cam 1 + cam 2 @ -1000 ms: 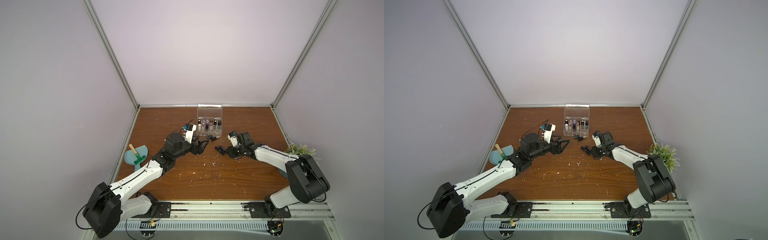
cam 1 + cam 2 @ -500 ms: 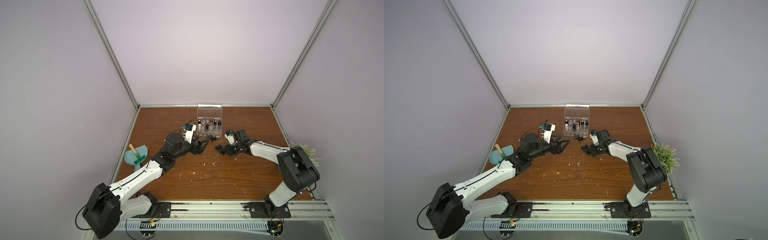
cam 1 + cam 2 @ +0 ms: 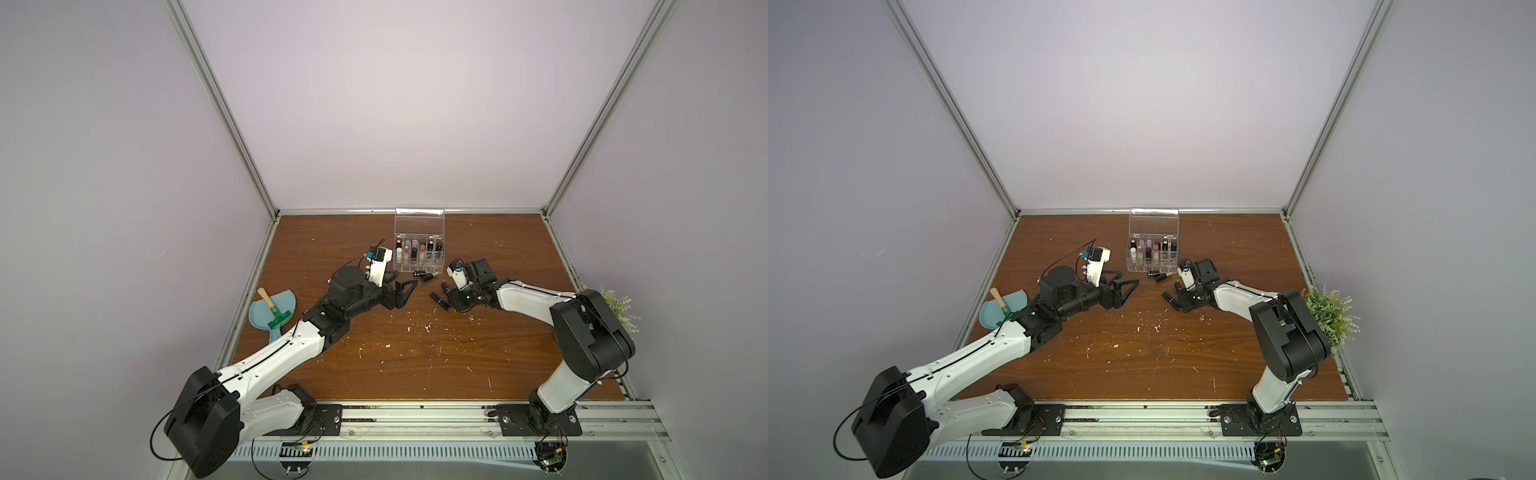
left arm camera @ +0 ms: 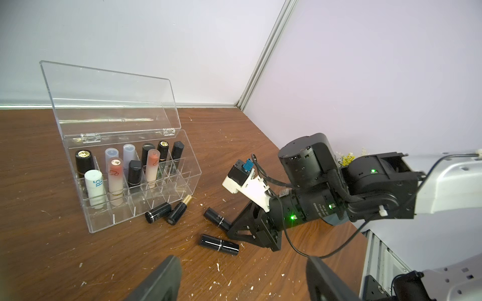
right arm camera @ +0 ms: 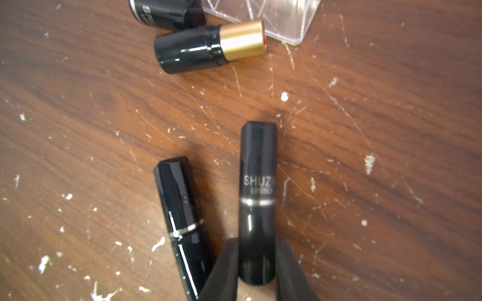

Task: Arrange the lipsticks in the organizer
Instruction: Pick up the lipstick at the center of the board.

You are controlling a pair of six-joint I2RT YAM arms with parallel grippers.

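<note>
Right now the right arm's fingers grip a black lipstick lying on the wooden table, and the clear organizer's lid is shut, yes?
Not quite: the lid of the clear organizer stands open, tilted back on its hinges, as the left wrist view shows. The rest holds: the right fingers grip a black lipstick lying on the wooden table.

Camera layout
Both top views look steeply down over the brown wooden tabletop (image 3: pixel 415 374); wrist views sit low (right nearest), sharing loose black cylindrical lipstick tubes (image 5: pixel 257 203) beside the clear acrylic organizer (image 4: pixel 117 213).
</note>
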